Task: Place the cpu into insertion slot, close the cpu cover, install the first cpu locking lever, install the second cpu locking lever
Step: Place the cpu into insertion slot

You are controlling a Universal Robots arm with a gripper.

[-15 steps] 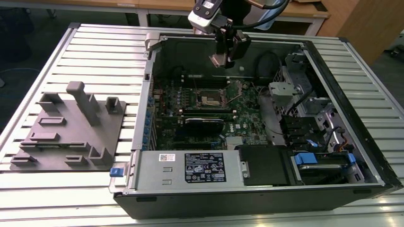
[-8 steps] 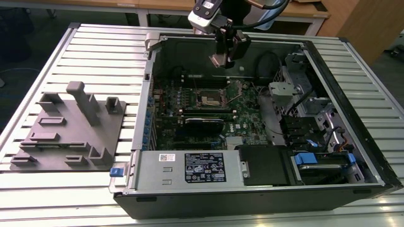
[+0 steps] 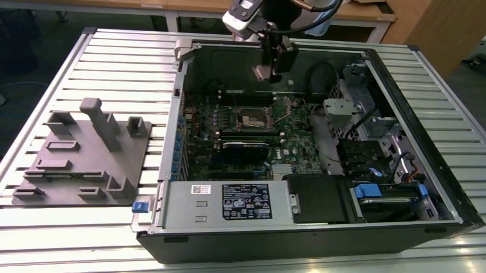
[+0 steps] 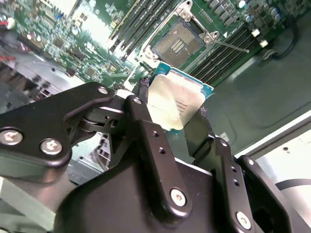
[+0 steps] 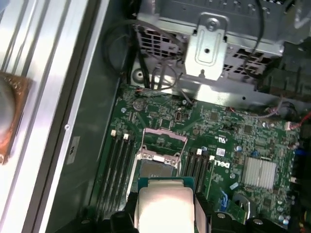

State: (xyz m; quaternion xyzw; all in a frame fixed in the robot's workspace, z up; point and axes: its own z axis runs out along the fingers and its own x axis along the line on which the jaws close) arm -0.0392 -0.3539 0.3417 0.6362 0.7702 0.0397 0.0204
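Exterior view high; both wrist views close above insertion slot (image 4: 177,43) (image 5: 156,168)

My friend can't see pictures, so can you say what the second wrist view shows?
The black tool grips a square cpu by its edges, with its silver top showing, above a green motherboard. Just beyond it the insertion slot lies open and empty, with long memory slots beside it.

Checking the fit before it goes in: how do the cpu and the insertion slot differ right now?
The cpu has a pale silver top; the insertion slot has a dark centre inside a silvery rim. The cpu is clamped in the gripper above the motherboard; the insertion slot sits fixed on it, empty. Both are square.
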